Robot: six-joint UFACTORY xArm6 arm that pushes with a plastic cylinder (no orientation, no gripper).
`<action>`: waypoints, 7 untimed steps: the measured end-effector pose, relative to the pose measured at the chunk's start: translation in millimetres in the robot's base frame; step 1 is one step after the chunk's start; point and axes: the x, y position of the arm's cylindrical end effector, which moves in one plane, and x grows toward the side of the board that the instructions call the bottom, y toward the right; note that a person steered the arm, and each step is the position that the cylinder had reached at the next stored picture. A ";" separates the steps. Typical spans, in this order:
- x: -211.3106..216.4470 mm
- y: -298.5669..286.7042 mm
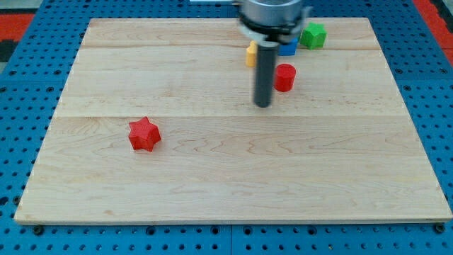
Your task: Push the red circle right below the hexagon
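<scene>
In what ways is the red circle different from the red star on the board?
Shape: the red circle is a round cylinder; the red star has points.
Place: the red circle lies near the view's top, close to other blocks; the red star lies alone at the view's left.
Tip: my tip is just left of and below the red circle, far from the red star.
Both are red.

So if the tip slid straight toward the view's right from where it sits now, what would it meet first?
Probably the red circle: my tip sits just left of and slightly below it, so it might only clip its lower edge. Depth is unclear.
</scene>
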 end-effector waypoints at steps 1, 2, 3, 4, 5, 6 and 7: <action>-37.7 51.3; -50.1 40.2; 19.0 46.5; -27.6 -2.9; -67.0 8.1; -45.0 1.7; 88.1 -51.5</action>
